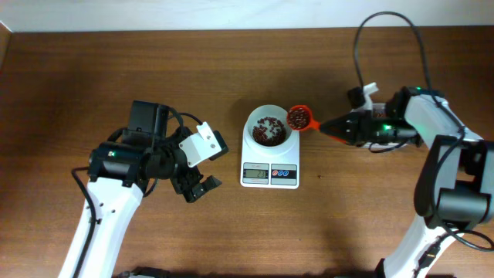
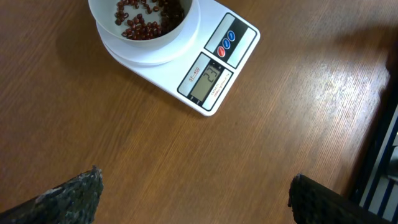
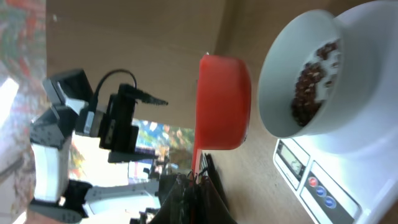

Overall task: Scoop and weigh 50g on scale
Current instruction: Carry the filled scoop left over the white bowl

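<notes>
Small white digital kitchen scale (image 1: 269, 158), middle of the worktop (image 1: 77, 77), round bowl (image 1: 248, 123) holding a loose heap of dark reddish-brown beans (image 1: 268, 131); bean-filled orange-red plastic scoop (image 1: 299, 118) held level beside the rim by the clamped right gripper (image 1: 330, 128), likely for topping up; left gripper (image 1: 198, 188) wide, empty; display (image 2: 208, 79) apparently reads 23.

I see a small white digital scale (image 1: 270, 157) with a round white bowl, grey display, and red and blue buttons. The loose beans (image 1: 268, 130) are dark reddish-brown, the plastic scoop (image 1: 299, 117) orange-red, the wood-grain desk (image 1: 116, 69) brown.
</notes>
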`<state>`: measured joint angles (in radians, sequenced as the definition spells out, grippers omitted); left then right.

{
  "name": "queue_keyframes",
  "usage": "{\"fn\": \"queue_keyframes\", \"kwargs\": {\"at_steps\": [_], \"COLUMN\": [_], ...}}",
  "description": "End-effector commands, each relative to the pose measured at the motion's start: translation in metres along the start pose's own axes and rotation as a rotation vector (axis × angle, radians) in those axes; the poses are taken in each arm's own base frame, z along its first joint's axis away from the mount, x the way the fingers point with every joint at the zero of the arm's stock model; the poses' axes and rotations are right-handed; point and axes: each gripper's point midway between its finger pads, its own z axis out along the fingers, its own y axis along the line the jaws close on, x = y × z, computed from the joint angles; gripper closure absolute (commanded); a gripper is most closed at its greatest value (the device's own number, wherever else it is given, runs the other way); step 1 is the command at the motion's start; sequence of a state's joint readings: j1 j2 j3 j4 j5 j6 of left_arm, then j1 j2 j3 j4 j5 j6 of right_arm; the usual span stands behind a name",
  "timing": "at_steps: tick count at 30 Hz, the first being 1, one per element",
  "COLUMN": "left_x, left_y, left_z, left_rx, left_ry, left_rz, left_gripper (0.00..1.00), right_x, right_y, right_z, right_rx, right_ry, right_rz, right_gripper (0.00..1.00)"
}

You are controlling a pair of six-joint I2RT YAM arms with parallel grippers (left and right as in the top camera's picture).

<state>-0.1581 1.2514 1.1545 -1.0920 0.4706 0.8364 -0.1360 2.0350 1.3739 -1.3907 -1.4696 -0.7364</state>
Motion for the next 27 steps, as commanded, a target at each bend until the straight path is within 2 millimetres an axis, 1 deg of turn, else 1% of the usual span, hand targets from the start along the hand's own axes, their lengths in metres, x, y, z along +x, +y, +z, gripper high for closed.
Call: {"fn": "queue_keyframes", "kwargs": {"at_steps": [1, 5, 27], "left_x": [0.0011, 0.0011, 0.0011], "left_y": [-0.0022, -0.0022, -0.0021], "left_z": [0.0014, 0.0013, 0.0013], "left_rx": [0.007, 0.007, 0.007], "left_ry": [0.001, 0.001, 0.001], "left_rz": [-0.012, -0.012, -0.013], "left_gripper": [0.01, 0.01, 0.01], "right_x": [-0.0002, 0.0008, -0.0090], "right_y": [0.0052, 0.0072, 0.0022], "right_z": [0.0153, 0.0210, 0.0219], "right_rx": [-0.046, -0.058, -0.064], "right_ry": [0.010, 0.020, 0.006], "right_rz": [-0.042, -0.051, -0.187], "right_gripper": [0.96, 0.96, 0.96]}}
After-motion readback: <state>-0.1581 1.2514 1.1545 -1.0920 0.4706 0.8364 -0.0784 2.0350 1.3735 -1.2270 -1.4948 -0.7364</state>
